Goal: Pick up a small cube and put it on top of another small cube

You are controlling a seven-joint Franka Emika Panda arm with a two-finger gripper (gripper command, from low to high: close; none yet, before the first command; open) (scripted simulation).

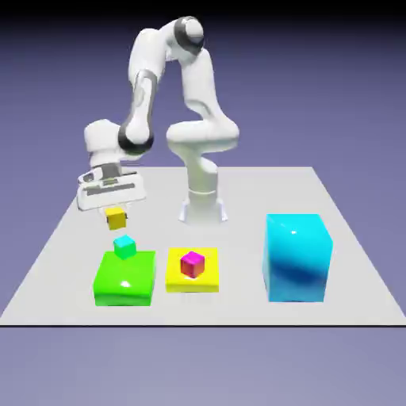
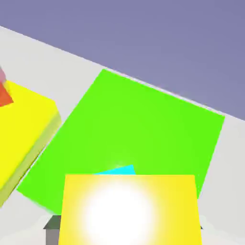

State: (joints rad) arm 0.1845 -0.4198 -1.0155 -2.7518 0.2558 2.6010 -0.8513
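Yellow cube [image 2: 129, 210] in claw [image 1: 116, 216], teal cube [image 1: 124, 247] below

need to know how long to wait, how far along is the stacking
Already done: the small yellow cube is picked up, gripped in the end effector above the table.

In hand: carrying it over the teal cube, likely the target.

Left: lowering it onto a small cube and letting go; a gap shows beneath it.

Your gripper [image 1: 116, 216] pointing down, fingers [image 2: 52, 236] clamped, your white wrist [image 1: 103, 141] above them, your bent arm [image 1: 146, 55] arching high above the pincer
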